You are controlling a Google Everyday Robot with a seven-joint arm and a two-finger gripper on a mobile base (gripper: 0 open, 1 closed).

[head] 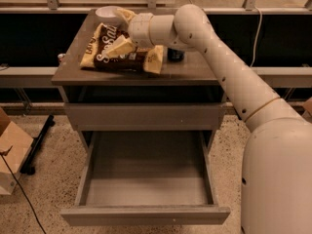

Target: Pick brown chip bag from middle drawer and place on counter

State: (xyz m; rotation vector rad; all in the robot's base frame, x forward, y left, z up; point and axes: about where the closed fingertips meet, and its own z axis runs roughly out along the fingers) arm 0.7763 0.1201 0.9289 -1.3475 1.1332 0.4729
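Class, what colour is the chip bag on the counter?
Chip bag: dark brown, cream ends, white script, at the gripper; camera view.

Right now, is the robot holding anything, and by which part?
The end effector sits over the upper middle of the brown chip bag, which lies on the counter; it is not gripping.

The claw (120,31) sits at the brown chip bag (108,53) lying on the counter (191,70), above the open middle drawer (146,177).
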